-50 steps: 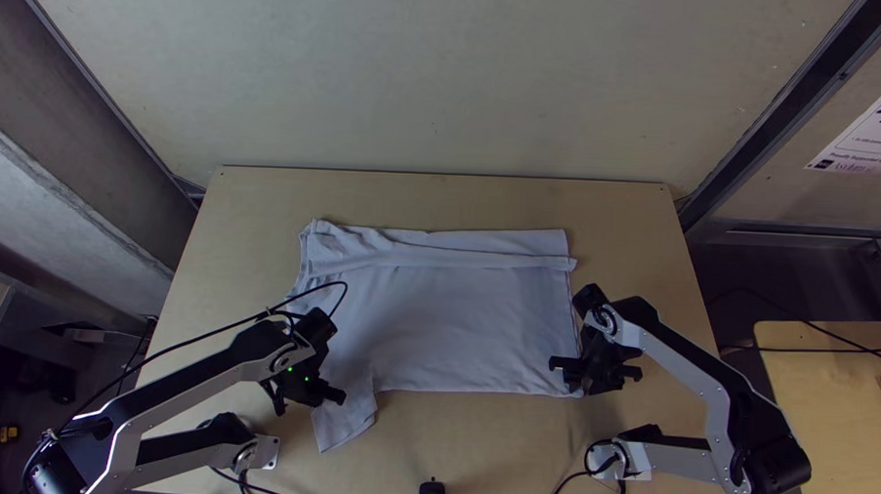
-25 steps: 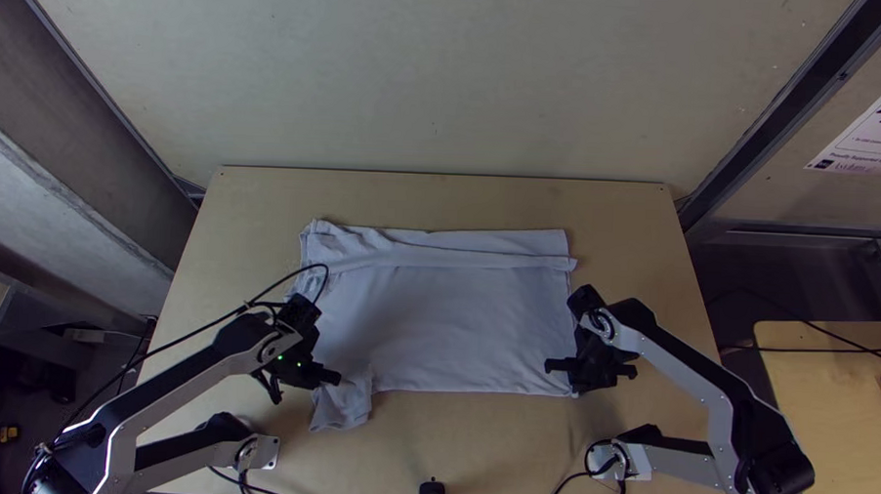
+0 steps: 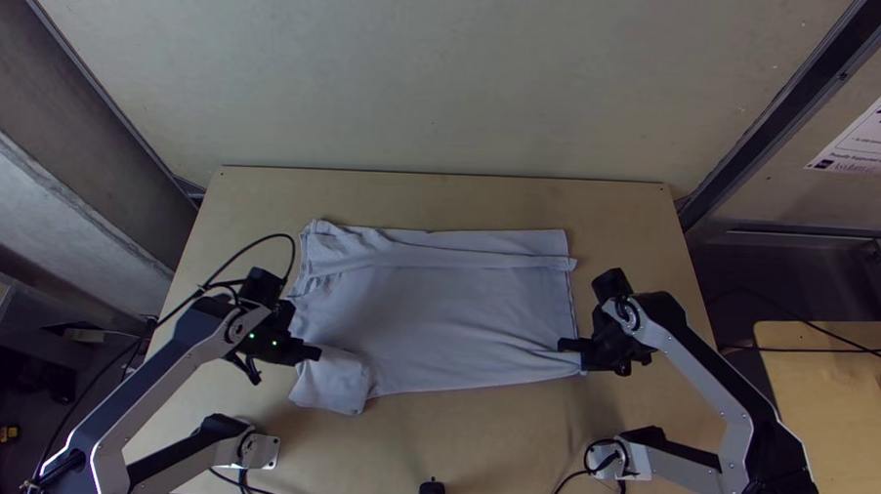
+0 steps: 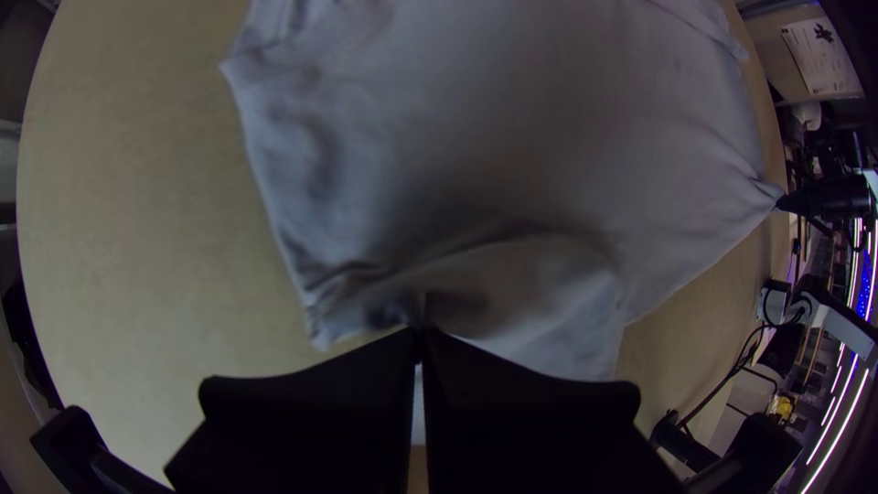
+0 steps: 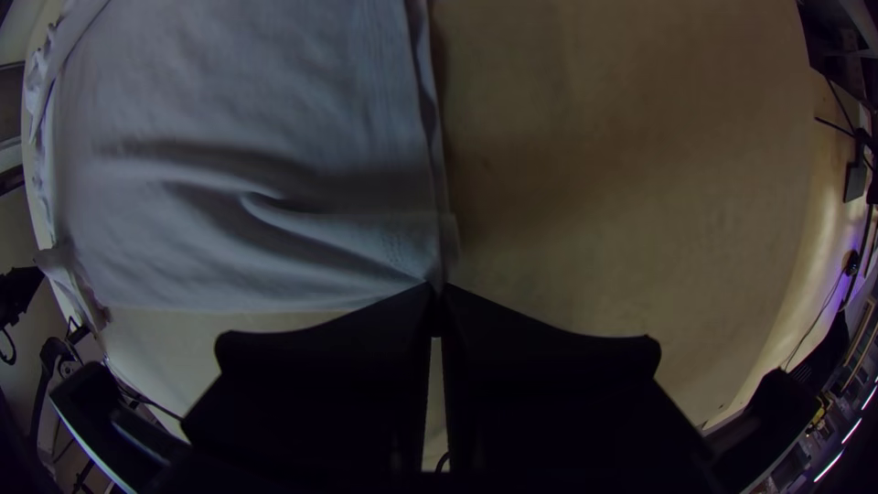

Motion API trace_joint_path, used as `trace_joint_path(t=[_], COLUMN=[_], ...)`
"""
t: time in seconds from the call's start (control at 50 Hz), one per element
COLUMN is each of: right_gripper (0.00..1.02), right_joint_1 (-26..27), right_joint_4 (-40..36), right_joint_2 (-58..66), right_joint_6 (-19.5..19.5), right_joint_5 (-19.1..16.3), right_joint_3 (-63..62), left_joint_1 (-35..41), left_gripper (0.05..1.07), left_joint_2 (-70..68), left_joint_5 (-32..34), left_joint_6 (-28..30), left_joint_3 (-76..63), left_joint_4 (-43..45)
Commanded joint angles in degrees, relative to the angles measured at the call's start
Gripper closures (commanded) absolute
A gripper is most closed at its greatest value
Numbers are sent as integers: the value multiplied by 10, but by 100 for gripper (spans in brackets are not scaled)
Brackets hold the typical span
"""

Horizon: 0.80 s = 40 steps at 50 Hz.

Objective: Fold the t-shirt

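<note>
Steep overhead and nearer wrist views share the table (image 3: pixel 502 440).

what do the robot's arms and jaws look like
The left arm and right arm have silver-grey links and chunky black joints. A black cable loops out from the left arm, which shows small green lights near its jaws. Both pairs of jaws are black, wide and flat.

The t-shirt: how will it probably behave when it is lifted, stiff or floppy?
Probably floppy: the t-shirt wrinkles toward the right tool. It likely drapes rather than holds its shape, as soft folds lie near the left tool. Perhaps light too, since the fabric looks thin.
</note>
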<state>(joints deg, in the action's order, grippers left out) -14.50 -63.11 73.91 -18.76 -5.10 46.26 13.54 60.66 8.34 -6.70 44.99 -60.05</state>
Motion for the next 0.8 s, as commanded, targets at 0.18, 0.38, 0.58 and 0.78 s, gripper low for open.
trace_joint_path(t=[0.18,0.38,0.58,0.78], right_gripper=[100,100,100,100], right_joint_1=[15,16,19,30], right_joint_4=[0,2,12,21], right_joint_2=[11,40,78,130], right_joint_6=[12,12,12,13], right_joint_5=[17,20,30,33], right_joint_3=[65,110,156,210], left_joint_1=[-98,-128,-135,-141], left_gripper=[104,104,104,104], left_joint_2=[2,33,73,125], left_joint_5=[-1,7,12,12], left_joint_6=[89,101,101,101], left_joint_3=[63,102,129,165], left_joint_4=[-20,-20,-13,8])
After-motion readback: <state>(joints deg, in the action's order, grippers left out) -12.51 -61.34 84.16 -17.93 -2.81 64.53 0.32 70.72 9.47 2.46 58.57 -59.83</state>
